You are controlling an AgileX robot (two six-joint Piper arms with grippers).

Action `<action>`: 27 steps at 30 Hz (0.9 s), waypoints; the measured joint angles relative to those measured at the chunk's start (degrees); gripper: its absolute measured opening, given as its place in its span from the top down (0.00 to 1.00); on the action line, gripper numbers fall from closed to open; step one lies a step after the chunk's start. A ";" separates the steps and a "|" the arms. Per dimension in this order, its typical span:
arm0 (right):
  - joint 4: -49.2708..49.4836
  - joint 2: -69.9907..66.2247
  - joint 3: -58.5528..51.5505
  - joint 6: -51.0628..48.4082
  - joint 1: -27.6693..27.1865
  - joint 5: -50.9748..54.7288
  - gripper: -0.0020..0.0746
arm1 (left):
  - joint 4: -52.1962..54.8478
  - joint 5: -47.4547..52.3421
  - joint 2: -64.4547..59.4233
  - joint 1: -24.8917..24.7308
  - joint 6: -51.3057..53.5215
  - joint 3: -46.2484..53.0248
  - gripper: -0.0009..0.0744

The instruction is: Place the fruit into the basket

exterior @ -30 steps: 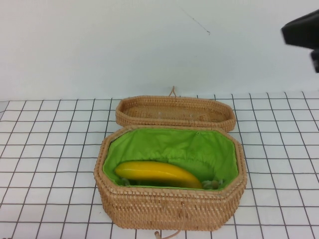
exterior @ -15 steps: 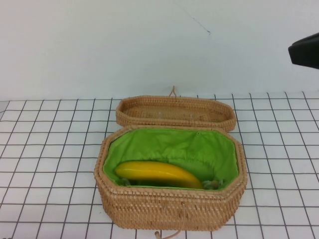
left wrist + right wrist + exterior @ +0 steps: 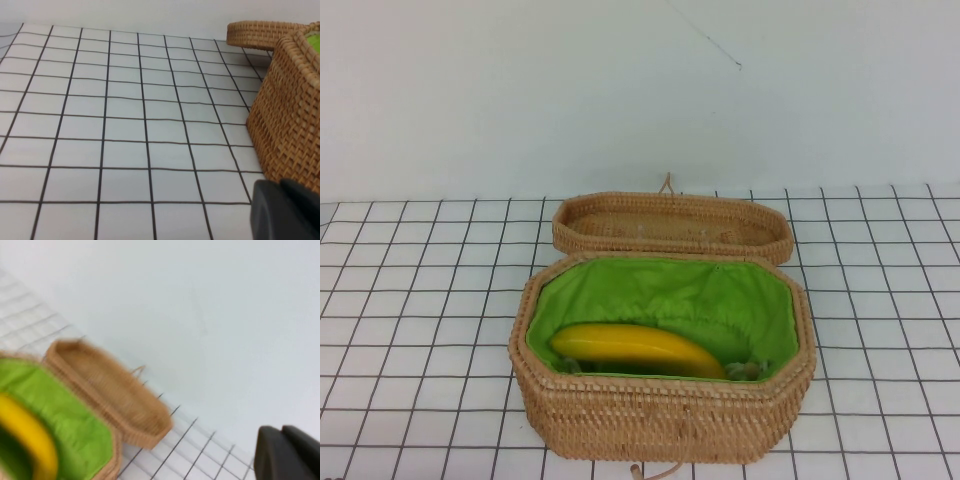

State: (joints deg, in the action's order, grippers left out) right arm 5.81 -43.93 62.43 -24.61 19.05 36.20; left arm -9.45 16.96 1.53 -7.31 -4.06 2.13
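Note:
The yellow banana lies inside the green-lined wicker basket at the table's middle front, along its near wall. It also shows in the right wrist view inside the basket. My left gripper is shut and empty, low over the table to the left of the basket's wicker wall. My right gripper is shut and empty, raised off to the right of the basket. Neither gripper shows in the high view.
The shallow unlined wicker lid lies just behind the basket, touching its back rim; it also shows in the left wrist view and the right wrist view. A white gridded tabletop surrounds them, with a pale wall behind.
My right arm, seen at the high view's upper right edge earlier, has moved right and out of that view. The banana, basket and lid have not moved.

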 joint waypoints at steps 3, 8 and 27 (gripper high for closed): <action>0.39 9.33 -9.94 4.34 -3.31 -6.18 0.97 | 0.00 0.00 0.00 0.00 0.00 0.00 0.99; 4.38 25.31 -28.76 6.26 -8.75 -10.70 0.97 | 0.00 0.00 0.00 0.00 0.00 0.00 0.99; 6.55 45.33 -64.53 9.89 -12.80 -19.70 0.97 | 0.00 0.00 0.00 0.00 0.00 0.00 0.99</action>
State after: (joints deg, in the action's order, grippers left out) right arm 12.36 1.40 -2.10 -14.72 6.25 16.49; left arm -9.45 16.96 1.53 -7.31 -4.06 2.13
